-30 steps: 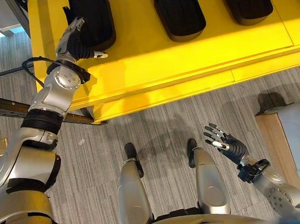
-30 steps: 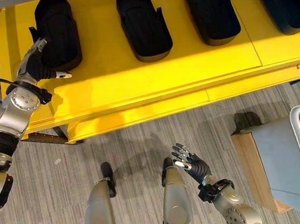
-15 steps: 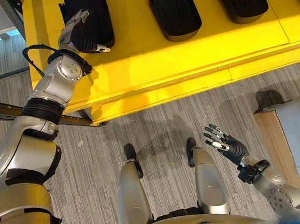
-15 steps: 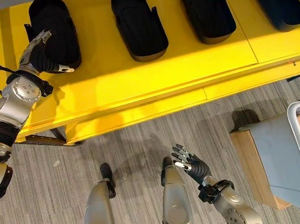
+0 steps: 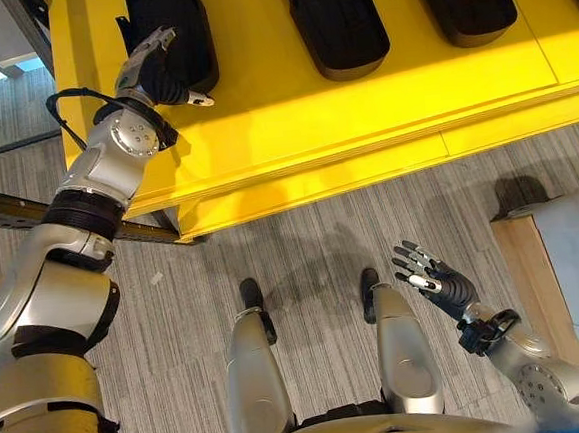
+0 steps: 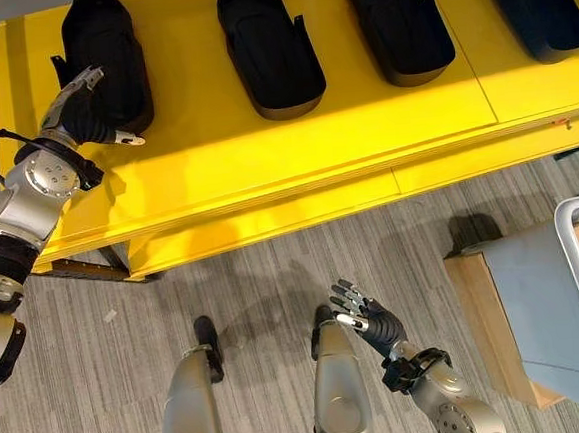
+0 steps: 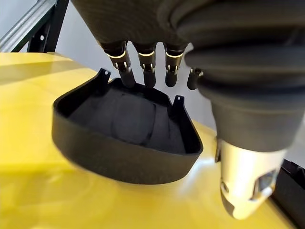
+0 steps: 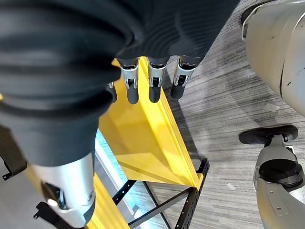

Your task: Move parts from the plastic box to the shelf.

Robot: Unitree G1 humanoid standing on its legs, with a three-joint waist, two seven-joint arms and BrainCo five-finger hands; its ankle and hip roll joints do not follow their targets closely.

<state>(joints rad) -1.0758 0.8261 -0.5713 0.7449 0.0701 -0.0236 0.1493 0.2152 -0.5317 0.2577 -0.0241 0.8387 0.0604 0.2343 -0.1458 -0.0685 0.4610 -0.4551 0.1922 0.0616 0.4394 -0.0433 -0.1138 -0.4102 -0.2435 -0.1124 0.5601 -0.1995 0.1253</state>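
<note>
The left hand [image 6: 86,110] rested at the near end of the leftmost black part [image 6: 106,52] on the yellow shelf [image 6: 266,168], fingers straight, holding nothing. The part's long axis ran away from this hand. The right hand [image 6: 368,321] hung spread, well apart from the shelf.

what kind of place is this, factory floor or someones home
Most likely a factory or workshop floor, not a home. A yellow shelf on a dark metal frame holds a row of identical black moulded parts, the left robot hand rests at the end one, and a grey plastic box stands on a brown box on striped grey carpet.
</note>
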